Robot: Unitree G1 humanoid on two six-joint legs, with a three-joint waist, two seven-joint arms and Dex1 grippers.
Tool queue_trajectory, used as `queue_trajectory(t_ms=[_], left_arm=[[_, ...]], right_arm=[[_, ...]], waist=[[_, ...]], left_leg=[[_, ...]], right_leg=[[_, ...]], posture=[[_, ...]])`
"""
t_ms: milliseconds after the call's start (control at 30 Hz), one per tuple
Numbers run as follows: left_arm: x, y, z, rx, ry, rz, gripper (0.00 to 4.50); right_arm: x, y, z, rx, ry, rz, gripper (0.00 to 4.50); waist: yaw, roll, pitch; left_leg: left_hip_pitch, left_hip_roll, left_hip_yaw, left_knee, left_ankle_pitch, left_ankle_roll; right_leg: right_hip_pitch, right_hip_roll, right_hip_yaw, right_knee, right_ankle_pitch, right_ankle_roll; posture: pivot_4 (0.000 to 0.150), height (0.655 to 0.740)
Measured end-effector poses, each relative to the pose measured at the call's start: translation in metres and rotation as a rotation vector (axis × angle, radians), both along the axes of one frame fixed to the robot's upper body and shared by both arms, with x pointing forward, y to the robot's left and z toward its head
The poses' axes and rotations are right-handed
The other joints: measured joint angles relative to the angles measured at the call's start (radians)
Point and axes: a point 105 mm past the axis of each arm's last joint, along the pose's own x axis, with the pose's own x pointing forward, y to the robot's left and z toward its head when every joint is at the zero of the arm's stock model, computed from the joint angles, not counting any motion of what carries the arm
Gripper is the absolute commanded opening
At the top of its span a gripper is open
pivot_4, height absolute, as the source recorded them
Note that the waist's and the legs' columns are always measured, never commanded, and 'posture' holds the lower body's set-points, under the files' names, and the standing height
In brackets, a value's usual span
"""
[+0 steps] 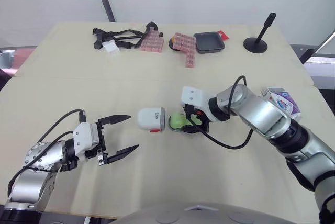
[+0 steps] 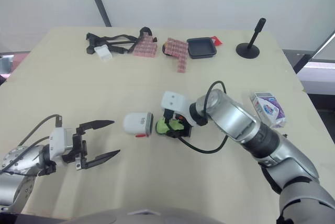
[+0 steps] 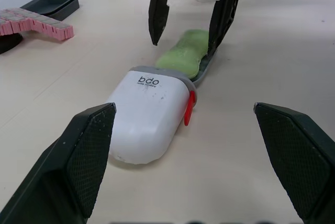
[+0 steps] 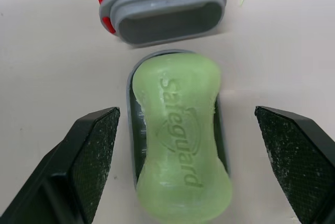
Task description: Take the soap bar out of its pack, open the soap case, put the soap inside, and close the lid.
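The soap bar lies out of its pack, on the grey tray of the soap case, near the middle of the table. The white cover lies on its side just beside the tray, towards the left edge. Its open mouth faces the tray and a narrow gap remains between them.

The right arm reaches in from the right edge, bent at the elbow. The right gripper is spread wide, one finger on each side of the tray, and does not touch the soap.

The left gripper is also wide open and holds nothing. It is low over the front left part of the table and points at the cover, with bare surface between them.

The soap pack lies near the right edge. A black dish, pink blocks, black straps and a black stand are along the far edge, well apart from the case.
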Motion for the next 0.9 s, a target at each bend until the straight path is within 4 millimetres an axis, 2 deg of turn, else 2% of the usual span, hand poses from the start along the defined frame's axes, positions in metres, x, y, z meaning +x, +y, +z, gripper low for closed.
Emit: queue_trajectory(t_ms=[67,167,233,433,600,767,900], left_arm=[[0.001,0.0,0.001,0.004,-0.005,-0.007,4.5],[0.004,-0.003,0.004,0.028,-0.029,-0.053,4.5],[0.008,-0.005,0.005,0.041,-0.038,-0.069,4.5],[0.027,-0.011,0.011,0.06,-0.037,-0.121,4.5],[0.047,-0.012,0.011,0.129,0.002,-0.2,4.5],[0.066,-0.015,0.013,0.257,0.017,-0.316,4.5],[0.077,-0.021,0.011,0.347,0.024,-0.398,4.5]], right_arm=[[0.0,-0.008,0.004,0.074,-0.017,-0.018,4.45],[-0.005,-0.031,0.004,0.203,-0.054,-0.08,4.45],[-0.012,-0.05,-0.001,0.283,-0.066,-0.133,4.45],[-0.04,-0.075,-0.009,0.474,-0.136,-0.205,4.45],[-0.072,-0.083,-0.021,0.614,-0.179,-0.217,4.45],[-0.088,-0.095,-0.034,0.63,-0.212,-0.249,4.45],[-0.095,-0.092,-0.038,0.63,-0.213,-0.27,4.45]], waist=[[0.005,0.0,0.0],[0.017,0.0,0.0],[0.022,-0.001,-0.001],[0.003,-0.001,-0.001],[-0.005,-0.001,-0.001],[-0.011,-0.002,-0.001],[-0.01,-0.002,-0.001]], left_leg=[[0.0,0.0,0.0,0.0,0.0,0.0],[0.0,0.0,0.0,0.0,0.0,0.0],[0.0,0.0,0.0,-0.001,0.0,0.0],[-0.001,0.0,0.001,-0.001,0.0,0.0],[0.0,0.0,0.0,0.0,0.001,0.001],[-0.001,-0.002,0.0,-0.001,0.001,0.003],[-0.002,-0.002,0.0,-0.001,0.002,0.003]], right_leg=[[0.0,0.0,0.0,0.0,0.0,0.0],[0.0,-0.001,0.0,-0.001,0.0,0.0],[0.0,-0.001,0.0,-0.002,0.0,0.0],[0.0,-0.001,0.001,-0.001,0.0,0.0],[0.0,-0.001,0.001,0.0,0.0,0.0],[0.001,-0.003,0.001,0.0,0.0,-0.001],[0.001,-0.003,0.0,0.0,0.0,-0.001]], posture=[[0.15,0.74],[0.15,0.74],[0.15,0.74],[0.15,0.74],[0.15,0.74],[0.15,0.74],[0.15,0.74]])
